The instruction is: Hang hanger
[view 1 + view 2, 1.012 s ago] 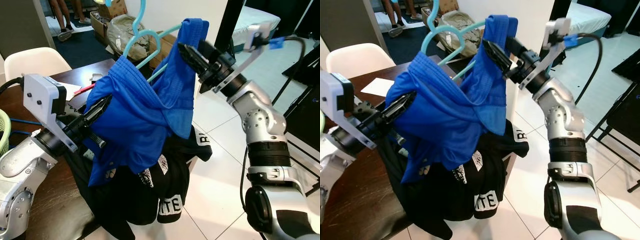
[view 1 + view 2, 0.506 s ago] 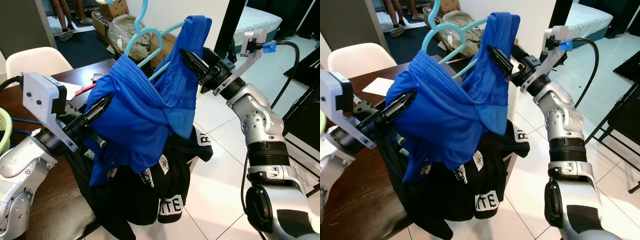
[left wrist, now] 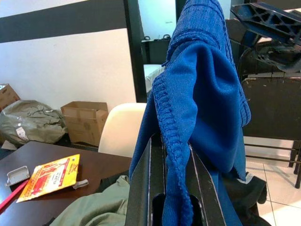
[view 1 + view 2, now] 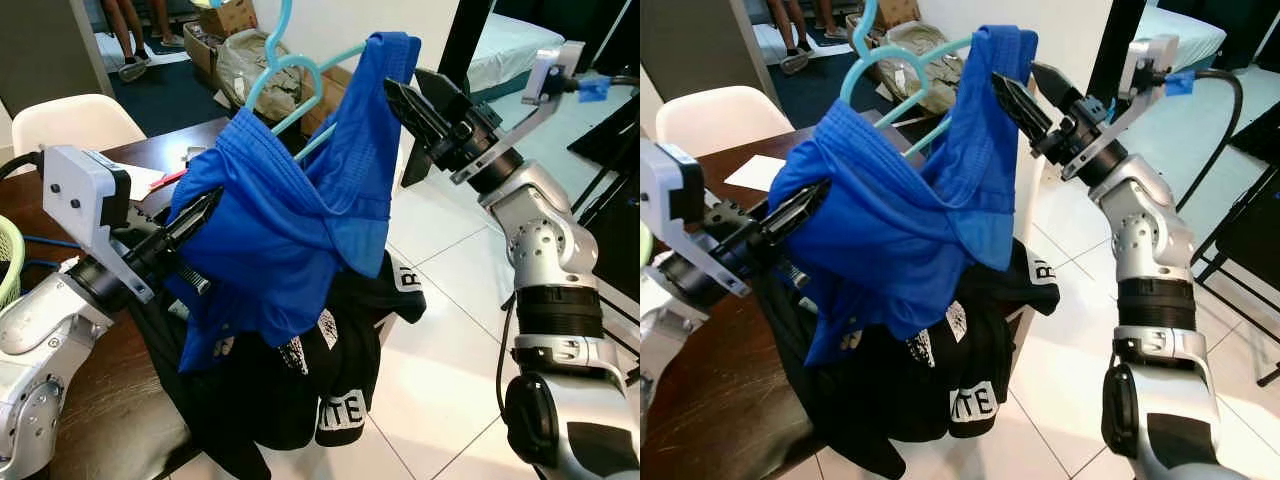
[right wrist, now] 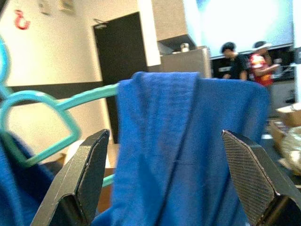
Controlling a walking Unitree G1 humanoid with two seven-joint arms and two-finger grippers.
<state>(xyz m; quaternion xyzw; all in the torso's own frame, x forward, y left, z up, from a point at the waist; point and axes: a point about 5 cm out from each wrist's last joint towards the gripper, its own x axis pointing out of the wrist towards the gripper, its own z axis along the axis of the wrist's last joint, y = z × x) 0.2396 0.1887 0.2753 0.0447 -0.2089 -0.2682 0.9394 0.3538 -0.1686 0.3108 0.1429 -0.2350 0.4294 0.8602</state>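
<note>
Left claw point(image 3: 169, 188) pinches blue garment point(image 4: 290, 220), hiding most of teal hanger point(image 4: 285, 70)

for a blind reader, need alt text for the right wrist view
Two open black fingers frame a blue garment draped over a teal hanger. Behind it are a dark door and two people, blurred.
</note>
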